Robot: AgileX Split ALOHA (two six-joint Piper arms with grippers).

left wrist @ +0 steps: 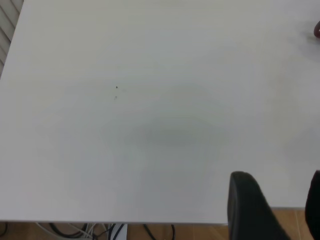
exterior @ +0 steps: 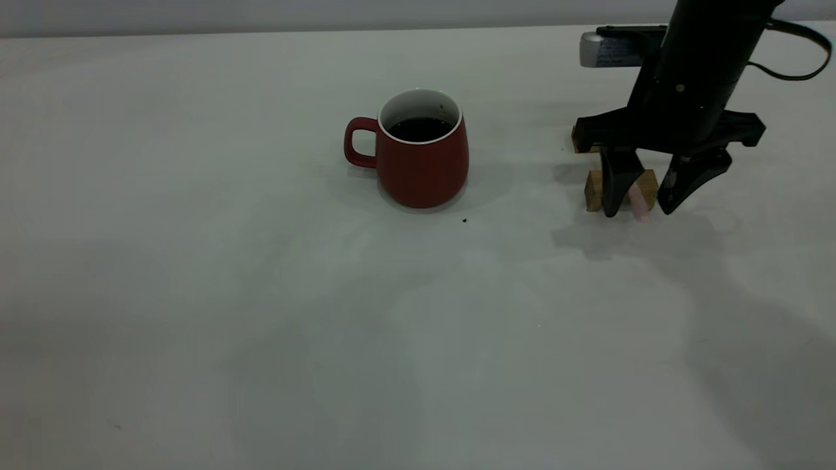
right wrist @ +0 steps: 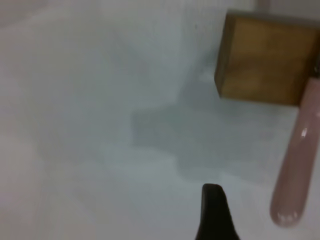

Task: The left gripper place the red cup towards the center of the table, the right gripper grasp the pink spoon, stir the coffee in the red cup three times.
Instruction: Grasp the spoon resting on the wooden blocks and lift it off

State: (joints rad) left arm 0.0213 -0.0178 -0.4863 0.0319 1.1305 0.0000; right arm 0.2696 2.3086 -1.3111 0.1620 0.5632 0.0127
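Over at three o'clock on the off-white matte worktop (exterior: 196,294), the black right pincer (exterior: 639,210) hangs low with fingers spread, straddling the pale pink spoon handle (exterior: 639,203) propped on a tan wooden block (exterior: 593,190), gripping nothing. Dark red rounded mug (exterior: 418,156) sits dead centre, black coffee (exterior: 420,128) inside, handle at nine o'clock. Left pincer (left wrist: 272,210): fingers apart, holding nothing.

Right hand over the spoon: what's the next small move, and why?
Probably close the right hand on the pink spoon. Its fingers are open and straddle the pink handle, which leans on a wooden block; the tips are already down near the table. The red cup with coffee already sits mid-table.
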